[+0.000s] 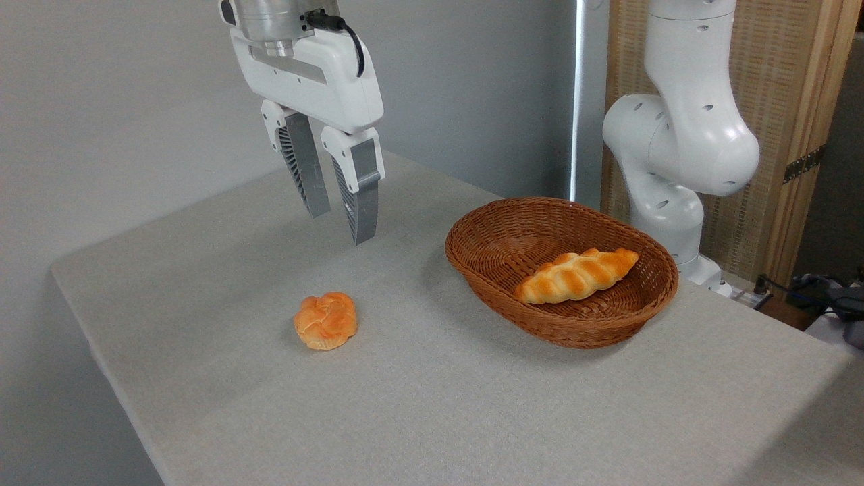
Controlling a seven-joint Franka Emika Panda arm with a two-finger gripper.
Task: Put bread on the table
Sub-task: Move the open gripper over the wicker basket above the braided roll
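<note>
A: From where does the camera look?

B: From the front of the table (472,405), raised and tilted down, facing the grey wall behind.

A: How near is it?

B: Close. The near table edge is cut off; the far left corner shows.

A: What frames the view?

B: The gripper (341,226) hangs upper left, the arm base (675,155) stands upper right. No second view exists.

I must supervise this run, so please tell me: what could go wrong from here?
The jaws of the gripper hang nearer the round bun than the braided bread, so it might take the wrong one. The bread lies against the basket wall, so a finger might catch the rim.
</note>
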